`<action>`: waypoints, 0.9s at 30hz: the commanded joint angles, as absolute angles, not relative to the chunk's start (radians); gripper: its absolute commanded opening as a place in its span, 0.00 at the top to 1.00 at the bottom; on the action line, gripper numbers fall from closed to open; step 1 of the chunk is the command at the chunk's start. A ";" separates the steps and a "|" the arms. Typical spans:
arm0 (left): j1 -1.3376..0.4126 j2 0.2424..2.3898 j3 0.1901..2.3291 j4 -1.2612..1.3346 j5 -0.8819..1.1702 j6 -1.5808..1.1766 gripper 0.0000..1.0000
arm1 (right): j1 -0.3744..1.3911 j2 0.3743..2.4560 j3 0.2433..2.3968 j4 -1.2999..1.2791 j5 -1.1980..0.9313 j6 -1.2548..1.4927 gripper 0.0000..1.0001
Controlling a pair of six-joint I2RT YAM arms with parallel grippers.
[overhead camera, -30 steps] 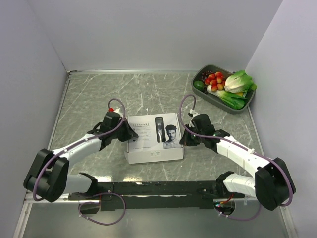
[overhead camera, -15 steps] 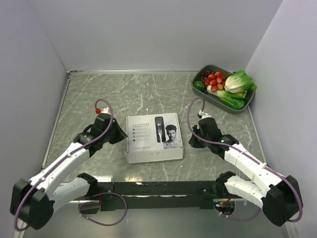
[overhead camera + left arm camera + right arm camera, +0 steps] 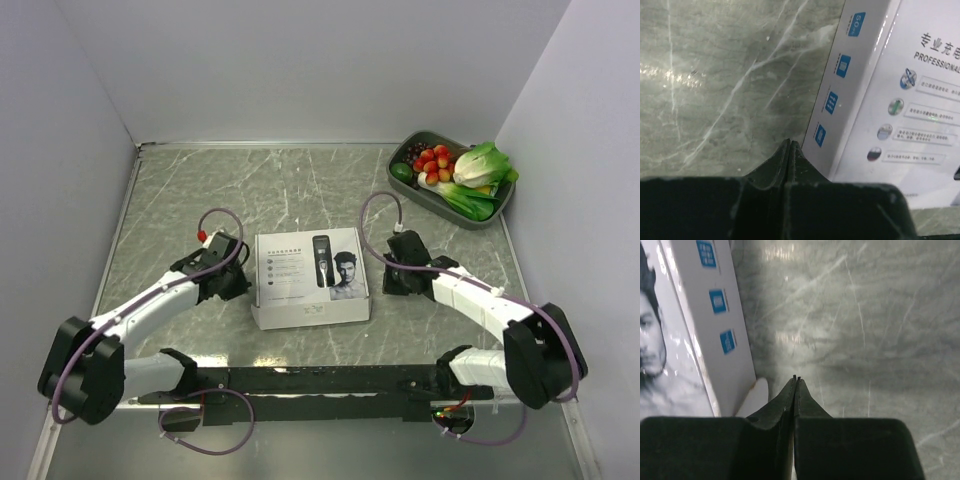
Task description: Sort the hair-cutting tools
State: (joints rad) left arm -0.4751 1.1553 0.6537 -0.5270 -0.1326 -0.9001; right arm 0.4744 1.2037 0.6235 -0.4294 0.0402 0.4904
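left claw [image 3: 790,146], right claw [image 3: 796,381], closed, flanking box [image 3: 300,300]

The top view was bright and evenly lit. In the wrist views, glare streaked the desk [image 3: 675,75] and the white box [image 3: 690,315] cast a soft shadow.

The white box [image 3: 920,115] reads "PROFESSIONAL" under Chinese characters on top, and "60" on a blue side square [image 3: 856,23].

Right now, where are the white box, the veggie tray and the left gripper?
white box [image 3: 310,268]: top camera, middle of its printed top face.
veggie tray [image 3: 430,200]: top camera, its near outer wall.
left gripper [image 3: 790,144]: left wrist camera, where the shut fingertips meet.
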 commanded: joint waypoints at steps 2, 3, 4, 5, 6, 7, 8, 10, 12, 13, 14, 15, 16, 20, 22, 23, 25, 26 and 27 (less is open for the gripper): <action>-0.477 1.242 0.702 -0.397 -0.143 -0.858 0.99 | 0.459 1.269 0.704 -0.281 0.020 0.460 1.00; -0.476 1.271 0.713 -0.382 -0.143 -0.842 0.99 | 0.457 1.287 0.712 -0.253 0.009 0.453 1.00; -0.477 1.287 0.733 -0.376 -0.146 -0.835 0.99 | 0.459 1.299 0.718 -0.239 0.006 0.446 1.00; -0.476 1.302 0.742 -0.367 -0.146 -0.827 0.99 | 0.457 1.314 0.724 -0.224 -0.018 0.439 1.00; -0.476 1.334 0.752 -0.359 -0.144 -0.812 0.99 | 0.459 1.347 0.738 -0.213 -0.056 0.422 1.00; -0.476 1.351 0.771 -0.345 -0.137 -0.804 0.99 | 0.459 1.365 0.747 -0.193 -0.084 0.414 1.00; -0.476 1.367 0.782 -0.336 -0.133 -0.798 0.99 | 0.459 1.383 0.767 -0.189 -0.107 0.404 1.00; -0.476 1.405 0.805 -0.301 -0.123 -0.781 0.99 | 0.457 1.431 0.776 -0.149 -0.172 0.396 1.00; -0.476 1.440 0.828 -0.281 -0.101 -0.769 0.99 | 0.457 1.471 0.788 -0.123 -0.208 0.388 1.00; -0.474 1.454 0.839 -0.266 -0.091 -0.764 0.99 | 0.457 1.485 0.795 -0.114 -0.225 0.387 1.00; -0.474 1.466 0.850 -0.258 -0.068 -0.758 0.99 | 0.459 1.497 0.811 -0.110 -0.229 0.384 1.00; -0.472 1.491 0.871 -0.249 -0.057 -0.752 0.99 | 0.457 1.517 0.821 -0.106 -0.232 0.383 1.00; -0.468 1.505 0.883 -0.236 -0.043 -0.747 0.99 | 0.457 1.528 0.830 -0.101 -0.233 0.383 1.00; -0.460 1.598 0.960 -0.200 0.017 -0.726 0.99 | 0.456 1.583 0.899 -0.100 -0.252 0.394 1.00; -0.454 1.634 0.992 -0.192 0.031 -0.718 0.99 | 0.456 1.598 0.920 -0.098 -0.249 0.400 1.00; -0.451 1.664 1.024 -0.187 0.041 -0.713 0.99 | 0.459 1.612 0.943 -0.104 -0.247 0.399 1.00; -0.445 1.686 1.057 -0.193 0.055 -0.710 0.99 | 0.456 1.632 0.978 -0.123 -0.238 0.388 1.00; -0.443 1.696 1.084 -0.195 0.060 -0.706 0.99 | 0.456 1.655 1.021 -0.145 -0.238 0.385 1.00; -0.442 1.703 1.098 -0.199 0.063 -0.704 0.99 | 0.453 1.667 1.043 -0.155 -0.238 0.382 1.00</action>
